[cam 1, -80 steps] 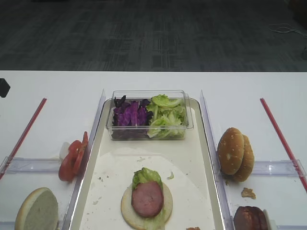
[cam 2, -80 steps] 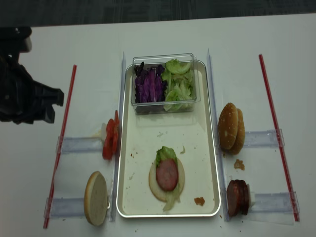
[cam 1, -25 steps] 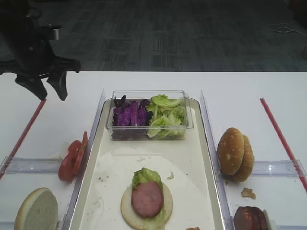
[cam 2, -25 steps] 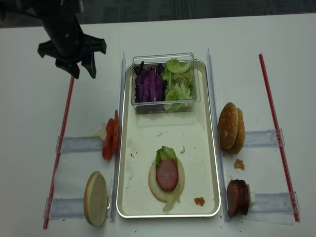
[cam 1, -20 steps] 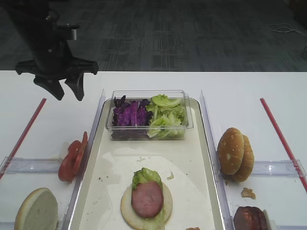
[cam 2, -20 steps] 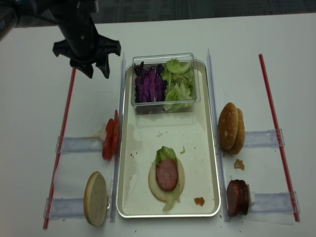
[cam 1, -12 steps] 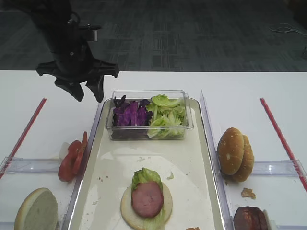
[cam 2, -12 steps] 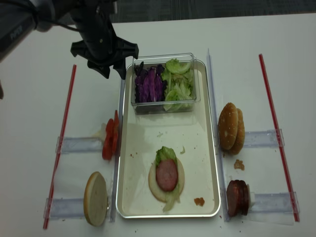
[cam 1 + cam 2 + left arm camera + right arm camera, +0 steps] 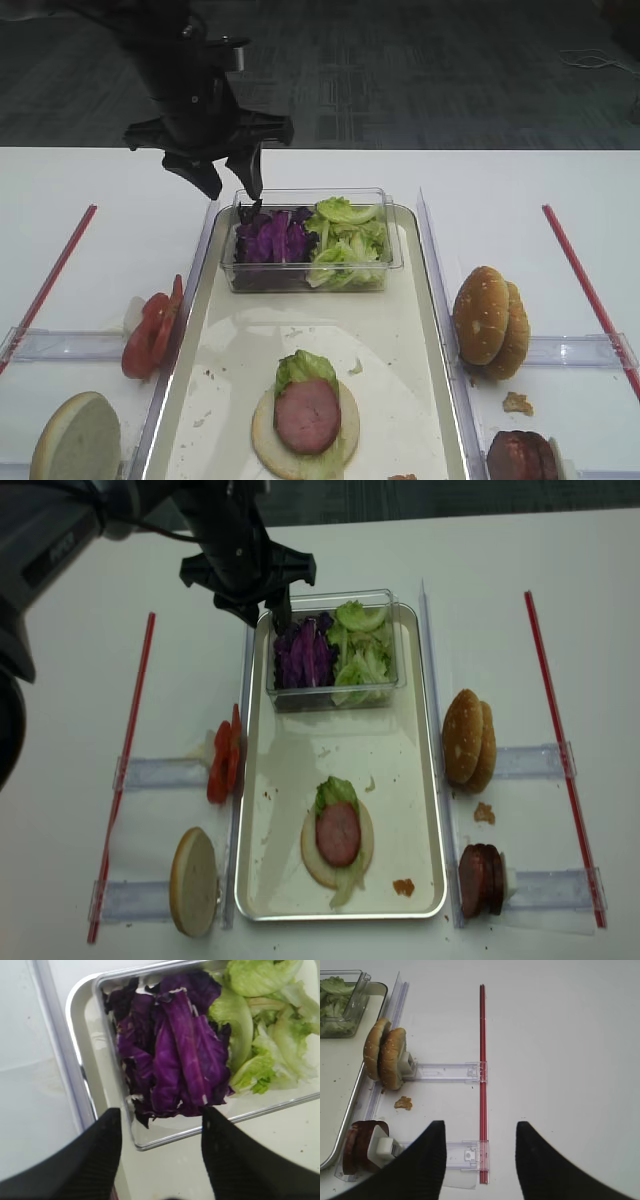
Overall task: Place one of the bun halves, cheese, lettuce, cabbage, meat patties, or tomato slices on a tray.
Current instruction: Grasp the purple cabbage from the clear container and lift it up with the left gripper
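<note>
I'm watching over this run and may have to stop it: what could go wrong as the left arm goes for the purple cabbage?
The left gripper, jaws open, hangs at the corner of the clear box, so a jaw might strike its wall. The cabbage touches the lettuce, so green leaves might come up too.

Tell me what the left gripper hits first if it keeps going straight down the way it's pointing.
Most likely the cabbage in the clear box: the open left gripper points down over the box's left end, though height above it is unclear.
</note>
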Tool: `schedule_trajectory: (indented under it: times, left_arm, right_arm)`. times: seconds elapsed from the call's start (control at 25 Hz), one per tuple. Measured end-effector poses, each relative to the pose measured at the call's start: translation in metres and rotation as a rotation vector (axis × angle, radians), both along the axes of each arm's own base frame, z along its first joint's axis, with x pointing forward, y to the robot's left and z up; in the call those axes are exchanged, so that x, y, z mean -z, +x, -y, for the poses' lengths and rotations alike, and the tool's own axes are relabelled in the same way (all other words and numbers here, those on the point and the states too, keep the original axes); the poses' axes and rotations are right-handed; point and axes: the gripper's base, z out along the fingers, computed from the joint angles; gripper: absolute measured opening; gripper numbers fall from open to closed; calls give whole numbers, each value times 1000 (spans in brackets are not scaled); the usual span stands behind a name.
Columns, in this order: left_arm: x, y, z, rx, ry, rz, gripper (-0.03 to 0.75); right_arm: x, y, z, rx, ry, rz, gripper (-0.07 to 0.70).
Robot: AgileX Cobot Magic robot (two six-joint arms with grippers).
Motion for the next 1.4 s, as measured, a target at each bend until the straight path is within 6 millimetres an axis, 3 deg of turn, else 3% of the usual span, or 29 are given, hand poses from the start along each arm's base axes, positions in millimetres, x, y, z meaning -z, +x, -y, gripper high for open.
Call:
schedule_trajectory:
  times: [0.48,0.8,1.04,1.4]
  left_arm:
    - [30,22,49,30,12,-74,348]
    - [41,31,51,-5,36,-81,348]
    - [60,35,53,-4,54,-116,319]
    - [63,37,53,-5,61,-106,274]
  right_arm:
    - [0,0,0,2,1,0,351]
    - [0,0,0,3,-1,0,351]
    - [0,0,0,5,1,0,351]
    - [0,0,0,5,1,0,351]
